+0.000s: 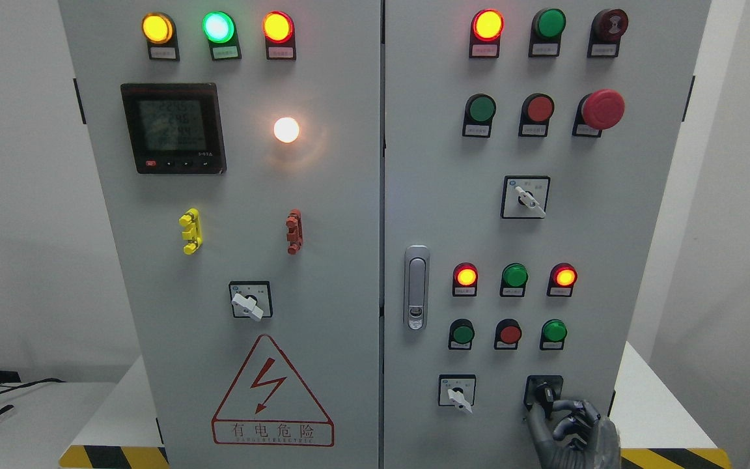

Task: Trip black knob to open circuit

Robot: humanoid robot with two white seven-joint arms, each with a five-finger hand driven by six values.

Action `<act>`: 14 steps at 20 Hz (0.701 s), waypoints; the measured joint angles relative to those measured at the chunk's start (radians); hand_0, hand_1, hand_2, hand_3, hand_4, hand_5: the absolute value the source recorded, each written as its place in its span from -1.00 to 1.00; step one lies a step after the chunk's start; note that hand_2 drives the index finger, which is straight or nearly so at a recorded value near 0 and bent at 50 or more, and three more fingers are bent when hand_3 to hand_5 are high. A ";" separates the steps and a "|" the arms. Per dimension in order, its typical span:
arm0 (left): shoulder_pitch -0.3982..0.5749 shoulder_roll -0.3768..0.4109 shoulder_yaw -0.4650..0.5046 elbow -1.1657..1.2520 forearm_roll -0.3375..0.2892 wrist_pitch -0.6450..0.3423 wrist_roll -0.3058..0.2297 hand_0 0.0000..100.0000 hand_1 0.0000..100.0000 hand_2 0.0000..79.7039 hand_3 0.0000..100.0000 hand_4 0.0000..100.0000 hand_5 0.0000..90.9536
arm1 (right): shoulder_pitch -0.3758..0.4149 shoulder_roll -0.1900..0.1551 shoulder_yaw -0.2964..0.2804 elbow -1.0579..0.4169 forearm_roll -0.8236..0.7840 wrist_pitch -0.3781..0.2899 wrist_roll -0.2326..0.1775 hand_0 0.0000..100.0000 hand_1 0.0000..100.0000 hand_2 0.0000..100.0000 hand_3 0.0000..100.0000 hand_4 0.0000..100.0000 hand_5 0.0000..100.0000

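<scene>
Big grey steel control cabinet [323,195] fills the view, lamps glowing red, amber and green across both doors. Down at the lower right of the right door, the robot's dark grey right hand [573,426] comes up from the bottom edge, fingers curled onto the small black rotary knob [544,393] on its black square plate. Grip looks set, so this is the turning step: next comes a firm wrist twist to trip it.

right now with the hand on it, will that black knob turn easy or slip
The black knob looks like a rigid rotary switch fixed to the cabinet door, so it probably turns stiffly and clicks rather than spinning freely. It is small and smooth-looking, so the right hand might slip off. It will not roll or tip.
</scene>
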 measured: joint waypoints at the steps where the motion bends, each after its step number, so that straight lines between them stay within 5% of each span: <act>1: 0.000 0.000 0.000 0.000 0.000 0.000 0.000 -0.76 -0.22 -1.00 -1.00 -1.00 -1.00 | 0.000 0.000 0.000 0.000 -0.003 0.000 0.000 -0.09 0.72 0.15 0.84 0.72 0.89; 14: 0.000 0.000 0.000 0.000 0.000 0.000 0.000 -0.76 -0.22 -1.00 -1.00 -1.00 -1.00 | -0.005 0.000 0.017 0.000 -0.033 0.004 0.001 -0.07 0.73 0.16 0.85 0.72 0.89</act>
